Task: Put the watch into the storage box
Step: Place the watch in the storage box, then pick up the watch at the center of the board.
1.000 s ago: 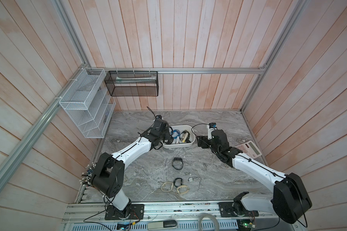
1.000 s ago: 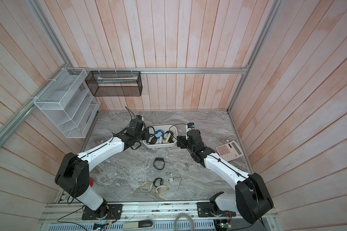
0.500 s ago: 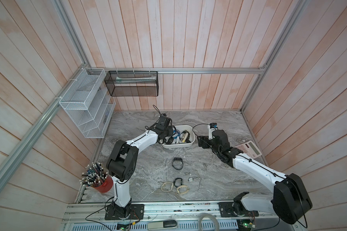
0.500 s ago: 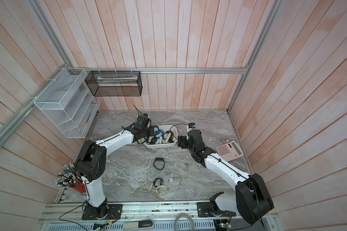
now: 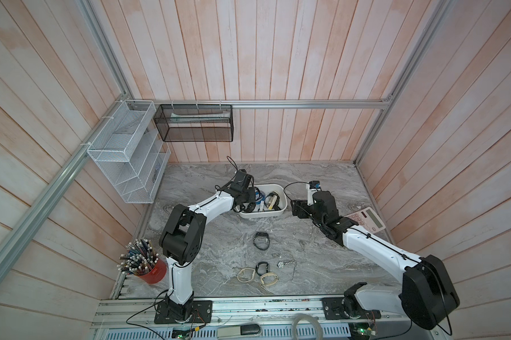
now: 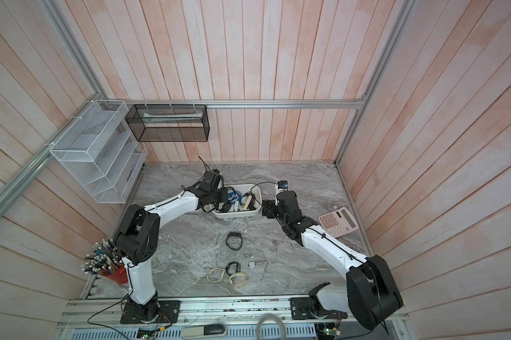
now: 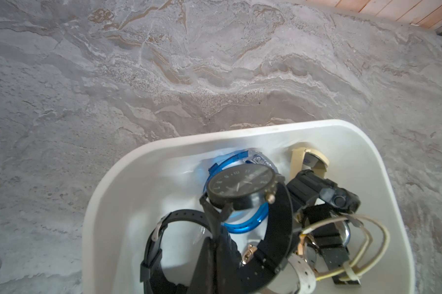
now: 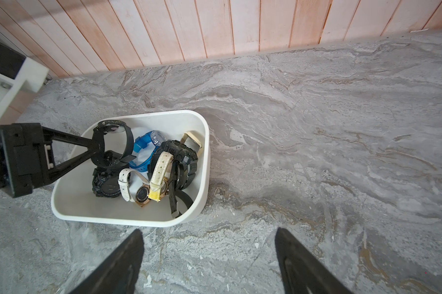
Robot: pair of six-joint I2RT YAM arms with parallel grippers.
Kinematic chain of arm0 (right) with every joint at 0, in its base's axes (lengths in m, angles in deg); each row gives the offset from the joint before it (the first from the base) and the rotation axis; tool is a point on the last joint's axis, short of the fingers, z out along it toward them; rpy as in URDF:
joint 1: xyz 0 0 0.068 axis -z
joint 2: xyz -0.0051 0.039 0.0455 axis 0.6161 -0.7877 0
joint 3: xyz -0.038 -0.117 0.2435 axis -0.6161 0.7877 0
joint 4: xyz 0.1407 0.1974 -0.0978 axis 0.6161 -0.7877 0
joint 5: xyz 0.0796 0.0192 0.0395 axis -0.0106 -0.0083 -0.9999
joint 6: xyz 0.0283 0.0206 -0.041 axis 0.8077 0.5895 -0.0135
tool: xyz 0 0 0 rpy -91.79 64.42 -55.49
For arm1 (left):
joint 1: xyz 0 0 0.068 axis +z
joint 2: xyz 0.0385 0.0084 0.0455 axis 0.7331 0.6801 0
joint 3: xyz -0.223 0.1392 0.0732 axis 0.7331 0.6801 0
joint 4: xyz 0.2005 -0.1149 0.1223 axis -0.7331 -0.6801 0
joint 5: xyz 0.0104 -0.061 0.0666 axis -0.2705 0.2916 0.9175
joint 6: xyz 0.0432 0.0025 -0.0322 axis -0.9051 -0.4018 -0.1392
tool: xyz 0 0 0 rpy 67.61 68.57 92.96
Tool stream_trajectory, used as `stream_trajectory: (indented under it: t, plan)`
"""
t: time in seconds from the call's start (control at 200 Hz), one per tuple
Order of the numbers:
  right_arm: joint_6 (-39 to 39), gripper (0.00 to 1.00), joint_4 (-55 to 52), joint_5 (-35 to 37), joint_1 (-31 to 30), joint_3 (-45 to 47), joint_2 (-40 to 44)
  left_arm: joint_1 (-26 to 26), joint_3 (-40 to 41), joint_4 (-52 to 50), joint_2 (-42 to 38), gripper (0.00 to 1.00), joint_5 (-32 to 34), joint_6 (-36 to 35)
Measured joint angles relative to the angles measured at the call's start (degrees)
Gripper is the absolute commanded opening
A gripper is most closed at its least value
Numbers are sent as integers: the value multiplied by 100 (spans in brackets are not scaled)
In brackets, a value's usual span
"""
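The storage box (image 5: 260,215) (image 6: 237,215) is a shallow white tub at the table's middle back, holding several watches. My left gripper (image 5: 249,201) (image 7: 214,241) (image 8: 97,150) reaches in over the box's left end. It is shut on the strap of a black round-faced watch (image 7: 240,188) (image 8: 113,128), which hangs above a blue-strapped watch (image 7: 240,224). My right gripper (image 5: 295,207) (image 8: 207,230) is open and empty, well above the table just right of the box rim (image 8: 148,114).
On the table in front of the box lie a black watch (image 5: 261,240), a smaller black watch (image 5: 262,267), two beige bands (image 5: 246,273) and a pocket watch (image 5: 282,264). A calculator (image 5: 366,219) lies right. A red pencil cup (image 5: 152,272) stands front left.
My left gripper has moved a little right, further in over the box, with the watch in it, and its arm has swung round. The right arm has not moved.
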Motion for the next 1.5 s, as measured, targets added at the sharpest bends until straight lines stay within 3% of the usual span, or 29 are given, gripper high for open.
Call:
stream_trajectory:
  t: [0.35, 0.49, 0.75, 0.92, 1.085, 1.28, 1.495]
  plan:
    - [22, 83, -2, -44, 9, 0, 2, 0, 350, 61, -874, 76, -236, -33]
    - [42, 83, -2, -85, 20, 0, 4, 0, 815, 356, -1624, 88, -313, 17]
    - [155, 82, -4, -275, 20, 0, 4, 0, 3226, 1556, -3812, 97, -396, 251]
    - [317, 78, -37, -490, 17, 4, 0, 0, 4566, 1897, -4682, 100, -352, 492]
    - [557, 77, -92, -540, -153, 136, -7, 4, 5003, 1910, -5141, 100, -190, 627]
    - [994, 72, -188, -396, -1078, 446, -37, 4, 5143, 2028, -5486, 100, 20, 732]
    - [1513, 56, -195, -328, -1851, 463, -372, 4, 5191, 2022, -5515, 100, 76, 782]
